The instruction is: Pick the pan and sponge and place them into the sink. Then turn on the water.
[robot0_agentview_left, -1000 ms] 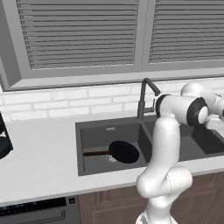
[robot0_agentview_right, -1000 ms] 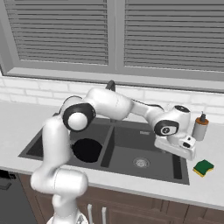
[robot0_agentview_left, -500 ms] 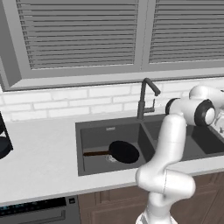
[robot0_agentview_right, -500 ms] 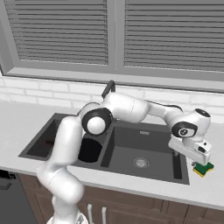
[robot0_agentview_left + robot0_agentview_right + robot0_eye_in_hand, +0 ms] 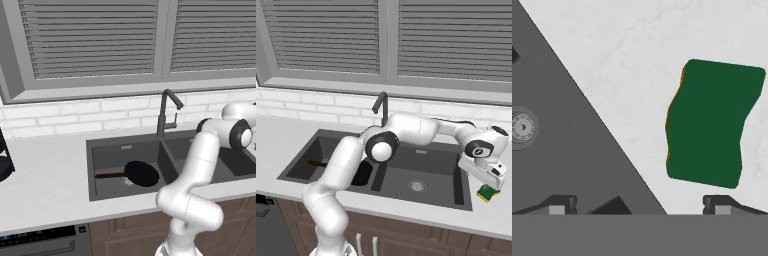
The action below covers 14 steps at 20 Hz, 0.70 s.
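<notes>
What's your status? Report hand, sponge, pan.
Hand open above the counter beside the sink, holding nothing. Sponge on the counter, green side up, untouched. Pan already in the left basin. Nothing blocking the sponge.

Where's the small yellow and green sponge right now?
The small yellow-and-green sponge lies on the pale counter, just right of the dark grey sink, beneath the open gripper.

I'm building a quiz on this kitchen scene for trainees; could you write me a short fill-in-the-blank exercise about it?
1. The pan lies inside the ____ basin of the sink, as the left base view shows it.
2. The sponge rests on the ____, beside the sink.
3. The sponge's upward face is ____ in colour.
4. The tool above the sponge has its jaws ____.

Missing words: left; counter; green; open
</notes>
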Available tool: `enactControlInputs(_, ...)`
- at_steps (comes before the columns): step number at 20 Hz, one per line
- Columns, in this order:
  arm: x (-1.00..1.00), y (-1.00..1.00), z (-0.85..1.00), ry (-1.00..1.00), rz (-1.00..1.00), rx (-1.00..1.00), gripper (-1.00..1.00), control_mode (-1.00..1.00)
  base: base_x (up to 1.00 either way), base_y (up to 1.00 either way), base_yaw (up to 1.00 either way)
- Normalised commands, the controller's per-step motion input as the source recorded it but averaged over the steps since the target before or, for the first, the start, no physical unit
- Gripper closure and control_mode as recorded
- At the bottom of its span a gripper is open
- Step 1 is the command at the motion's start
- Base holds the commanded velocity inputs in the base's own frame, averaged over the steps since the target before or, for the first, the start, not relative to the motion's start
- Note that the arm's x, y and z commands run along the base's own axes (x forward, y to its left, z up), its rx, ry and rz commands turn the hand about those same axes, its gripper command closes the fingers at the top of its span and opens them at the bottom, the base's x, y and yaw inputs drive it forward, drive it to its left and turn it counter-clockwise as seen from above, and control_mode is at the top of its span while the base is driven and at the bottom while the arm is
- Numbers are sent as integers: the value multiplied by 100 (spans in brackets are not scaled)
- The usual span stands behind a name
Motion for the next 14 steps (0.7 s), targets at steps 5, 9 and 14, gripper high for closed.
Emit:
enactControlInputs(5,1,-24,-34,0,-4,0,-100,-100,0,0,0)
enactControlInputs(9,0,-11,-36,0,-2,-2,-100,-100,0,0,0)
enactControlInputs(14,0,0,-24,0,-1,-5,-100,-100,0,0,0)
